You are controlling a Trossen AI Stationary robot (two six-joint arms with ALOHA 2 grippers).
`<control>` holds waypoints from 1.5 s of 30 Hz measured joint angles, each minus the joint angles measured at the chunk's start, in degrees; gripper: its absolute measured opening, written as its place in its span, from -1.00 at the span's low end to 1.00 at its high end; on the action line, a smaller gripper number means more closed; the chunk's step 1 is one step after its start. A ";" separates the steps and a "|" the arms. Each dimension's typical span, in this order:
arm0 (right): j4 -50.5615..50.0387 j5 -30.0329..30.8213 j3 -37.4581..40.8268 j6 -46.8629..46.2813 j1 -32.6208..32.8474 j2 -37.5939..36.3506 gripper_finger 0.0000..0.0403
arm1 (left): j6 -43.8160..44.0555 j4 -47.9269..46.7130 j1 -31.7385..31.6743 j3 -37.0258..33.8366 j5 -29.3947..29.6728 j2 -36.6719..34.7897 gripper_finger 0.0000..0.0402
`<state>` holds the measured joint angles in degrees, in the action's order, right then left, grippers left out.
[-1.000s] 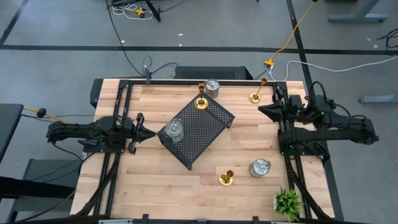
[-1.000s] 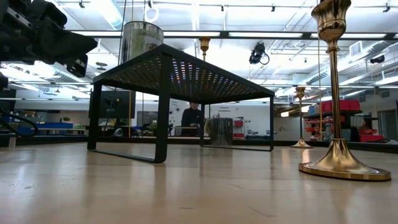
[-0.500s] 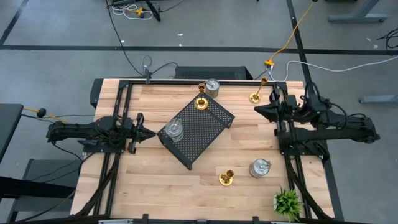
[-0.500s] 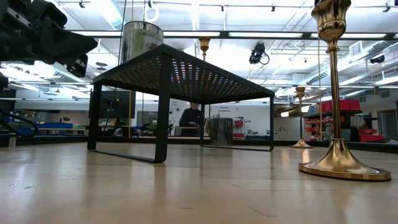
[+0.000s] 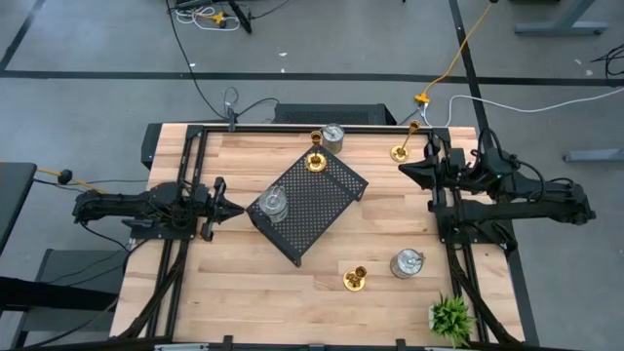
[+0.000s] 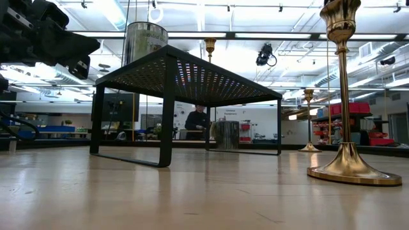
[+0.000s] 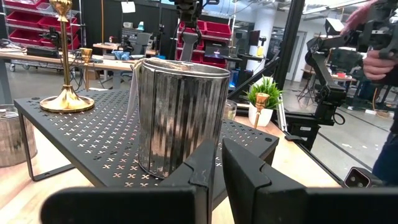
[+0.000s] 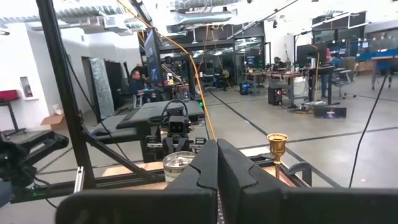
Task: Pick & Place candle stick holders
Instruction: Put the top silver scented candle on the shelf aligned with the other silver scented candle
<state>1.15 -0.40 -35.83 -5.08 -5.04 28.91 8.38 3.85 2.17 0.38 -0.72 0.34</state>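
From above, on the wooden table (image 5: pixel 292 292), the black perforated tray (image 5: pixel 322 210) sits turned at mid-table, with one silver holder (image 5: pixel 274 204) on its left corner and one gold holder (image 5: pixel 316 161) on its far corner; a second silver holder (image 5: pixel 333 135) stands at the table's far edge just behind that corner, another gold holder (image 5: pixel 400 151) stands near the far right corner, and a gold (image 5: pixel 355 279) and a silver (image 5: pixel 407 262) pair wait near the front edge beside the small green plant (image 5: pixel 451 316). Only six holders show in this view. The left gripper (image 5: pixel 232 208) lies at the left edge, jaws drawn narrow and empty, its tip near the silver holder on the tray; the right gripper (image 5: pixel 407 173) hangs at the right edge, jaws pressed together and empty, just beside the far right gold holder. At table height, the tall gold holder (image 6: pixel 345 89) looks top-heavy on its slim stem, so a sideways brush would likely topple it. Through the left wrist camera, the ribbed silver holder (image 7: pixel 180 115) fills the gap ahead of the near-shut fingers (image 7: pixel 205 168); pushing forward would shove it across the tray, perhaps into the gold one (image 7: pixel 65 56). Through the right wrist camera, the shut fingers (image 8: pixel 205 165) point between a glass-topped holder (image 8: pixel 179 163) and a gold stem (image 8: pixel 277 152); unless they spread first, they would likely knock rather than grasp.
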 joint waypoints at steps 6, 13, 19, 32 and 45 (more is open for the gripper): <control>0.05 2.25 0.00 1.12 0.00 0.00 -0.99 | 0.01 -0.02 -0.02 0.00 0.00 0.00 -0.81; 0.07 4.93 0.00 1.23 -0.78 0.00 -0.99 | 0.00 0.01 -0.02 0.00 -0.02 0.01 -0.81; 0.18 4.96 0.00 1.50 -3.99 1.13 -0.99 | 0.00 -0.02 -0.02 0.00 0.01 0.00 -0.81; -0.09 -1.51 -1.58 2.26 -17.07 7.01 -0.99 | 0.00 0.01 -0.02 0.00 -0.01 0.01 -0.81; -14.14 -7.17 -13.78 4.69 -25.74 15.92 -0.95 | 0.00 -0.02 0.01 0.00 -0.02 0.02 -0.81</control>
<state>-12.99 -7.57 -49.62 -0.39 -30.78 44.82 8.38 3.84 2.17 0.38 -0.73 0.36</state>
